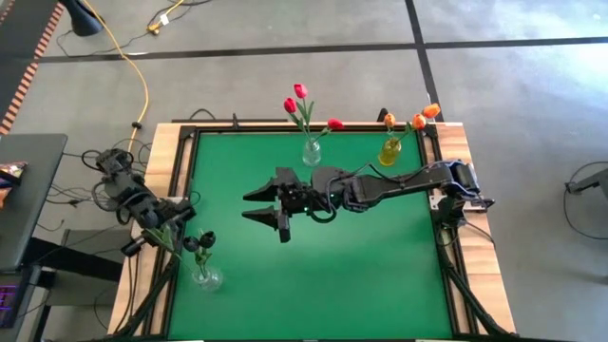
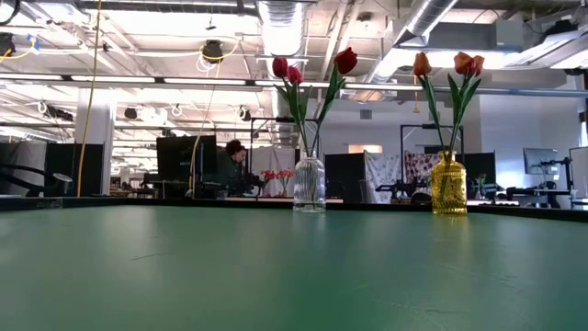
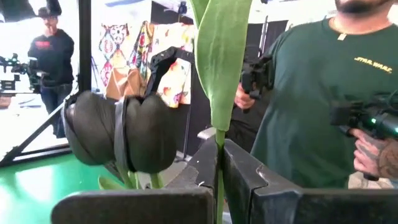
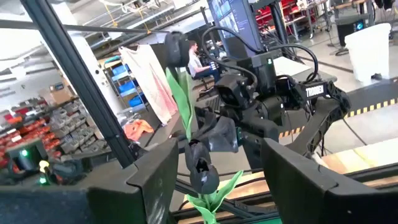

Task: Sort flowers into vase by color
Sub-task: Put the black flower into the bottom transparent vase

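Two dark tulips stand in a clear vase at the table's near left corner, and their heads show at the left of the left wrist view. My left gripper is beside that vase, shut on a green tulip stem. My right gripper hangs open over the table's middle, pointing left at a dark tulip and touching nothing. Red tulips stand in a clear vase, and orange tulips in a yellow vase, both at the far edge. My left gripper pinches a thin green stem between its two fingers, which lie across it. A broad leaf rises from the stem just past the fingers. The fingers come from the table's left side. The stem's lower end is hidden, so whether it stands in the vase cannot be told.
The green mat is bare between the vases. A raised black rim frames the mat. People stand and sit in the room beyond, off the table.
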Tool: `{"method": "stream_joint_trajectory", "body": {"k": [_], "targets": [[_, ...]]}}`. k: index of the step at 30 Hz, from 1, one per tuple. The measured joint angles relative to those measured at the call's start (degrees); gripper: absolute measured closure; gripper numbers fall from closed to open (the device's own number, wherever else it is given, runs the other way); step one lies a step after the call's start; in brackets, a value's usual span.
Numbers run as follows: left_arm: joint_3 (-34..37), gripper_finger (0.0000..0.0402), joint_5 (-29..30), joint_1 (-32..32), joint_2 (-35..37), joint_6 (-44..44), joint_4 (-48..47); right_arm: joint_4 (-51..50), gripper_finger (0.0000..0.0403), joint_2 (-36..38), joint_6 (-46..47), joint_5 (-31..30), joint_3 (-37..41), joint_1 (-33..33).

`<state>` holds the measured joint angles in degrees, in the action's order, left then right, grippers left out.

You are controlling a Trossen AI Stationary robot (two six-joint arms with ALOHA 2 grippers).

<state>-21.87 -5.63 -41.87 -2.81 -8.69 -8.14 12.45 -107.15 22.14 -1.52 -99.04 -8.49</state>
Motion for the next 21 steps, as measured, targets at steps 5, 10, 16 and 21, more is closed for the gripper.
{"method": "stream_joint_trajectory", "body": {"k": [5, 10, 16, 21], "targets": [[1.41, 0.0401, 0.11, 0.0, -0.02, 0.49, 0.12, -0.02, 0.0148, 0.0, 1.01, -0.02, 0.0, 0.04], [1.47, 0.0401, 0.17, 0.0, -0.02, 3.16, -0.17, -0.02, 0.0148, 0.0, 3.3, -0.02, 0.0, -0.01], [1.47, 0.0401, 0.31, 0.0, -0.02, 5.23, -2.64, -0.02, 0.0148, 0.0, 5.68, -0.02, 0.0, -0.01], [1.47, 0.0401, -0.56, 0.0, -0.02, 5.26, -4.17, -0.02, 0.0148, 0.0, 7.94, -0.02, 0.0, -0.01]]}}
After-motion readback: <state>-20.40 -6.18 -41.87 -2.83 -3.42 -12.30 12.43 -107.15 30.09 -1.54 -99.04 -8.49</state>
